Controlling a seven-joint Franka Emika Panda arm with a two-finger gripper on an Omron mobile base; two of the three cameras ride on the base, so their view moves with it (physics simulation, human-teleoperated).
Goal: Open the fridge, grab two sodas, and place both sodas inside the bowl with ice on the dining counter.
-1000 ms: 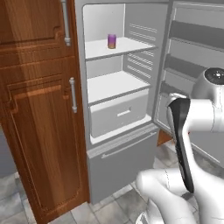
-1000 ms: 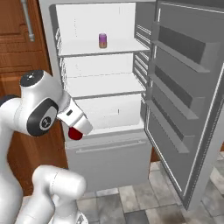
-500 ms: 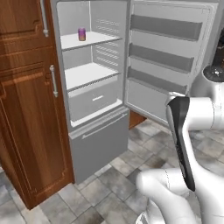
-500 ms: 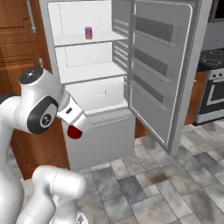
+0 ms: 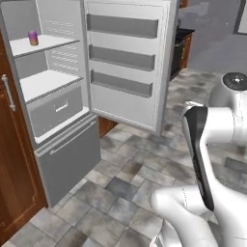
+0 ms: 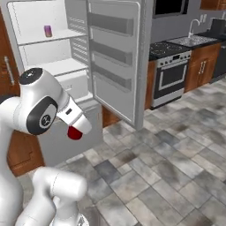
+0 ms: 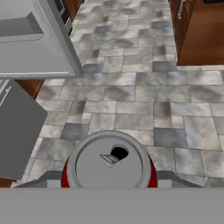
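Upper white fridge shelf (image 5: pixel 46 44): one small cylindrical soda can (image 5: pixel 33 38), purple above orange-brown, upright near the shelf's middle, also seen near the middle of that shelf in the right base view (image 6: pixel 47 31).

Middle white fridge shelf (image 5: pixel 48 83): bare white top, with a closed light-grey drawer (image 5: pixel 57 109) directly beneath it.

Grey and brown stone-tile floor (image 5: pixel 135 183): carries the tall light-grey fridge (image 5: pixel 72 164), its door swung open, and the brown wooden cabinet (image 5: pixel 12 193) just beside the fridge.
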